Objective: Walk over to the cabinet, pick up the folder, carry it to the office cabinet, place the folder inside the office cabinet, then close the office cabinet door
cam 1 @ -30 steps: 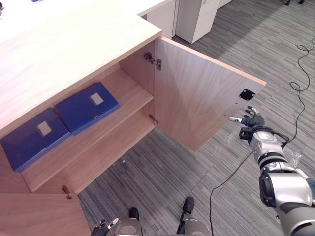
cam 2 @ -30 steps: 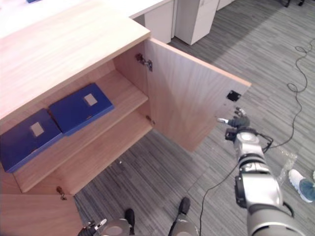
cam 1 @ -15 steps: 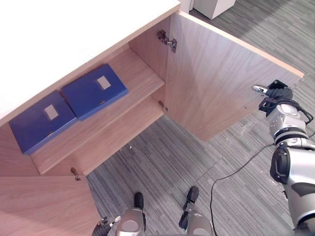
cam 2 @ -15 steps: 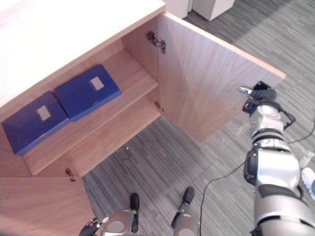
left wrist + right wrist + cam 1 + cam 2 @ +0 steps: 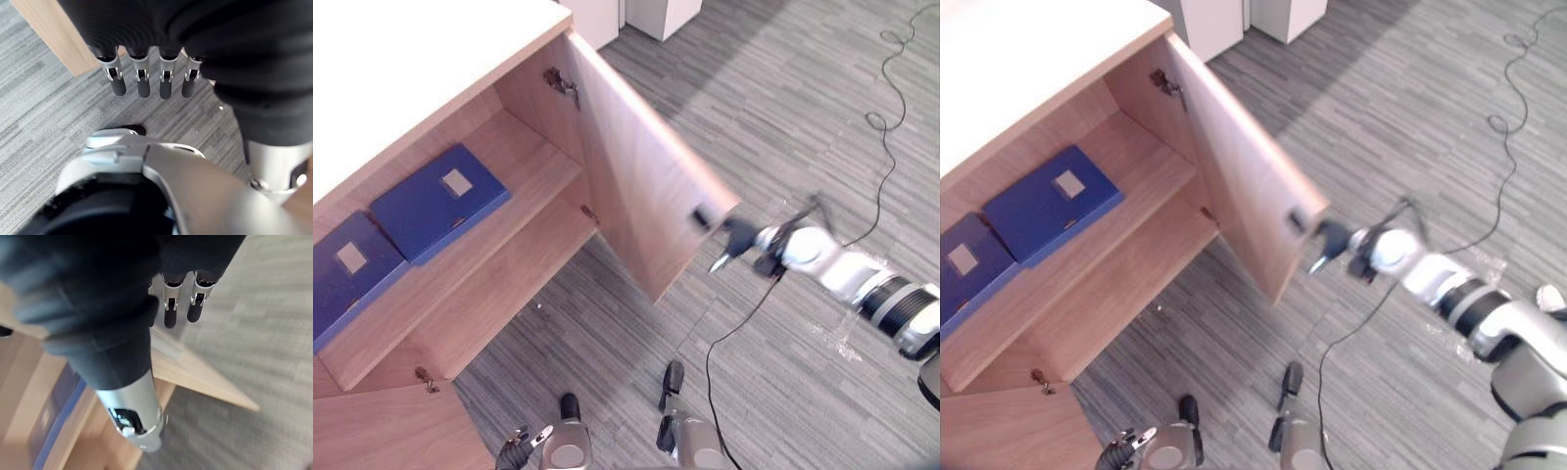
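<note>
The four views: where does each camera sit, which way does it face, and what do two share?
Left eye view: on the head, facing down at the open cabinet, its blue folders and door; the right hand at the door's free edge.
Right eye view: just beside it, same scene.
Left wrist view: along the left hand toward the carpet.
Right wrist view: along the right hand toward the door.
Both eyes and the right wrist share that door.

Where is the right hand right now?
In the left eye view, the right hand is right of centre, at the free edge of the open cabinet door.
</note>
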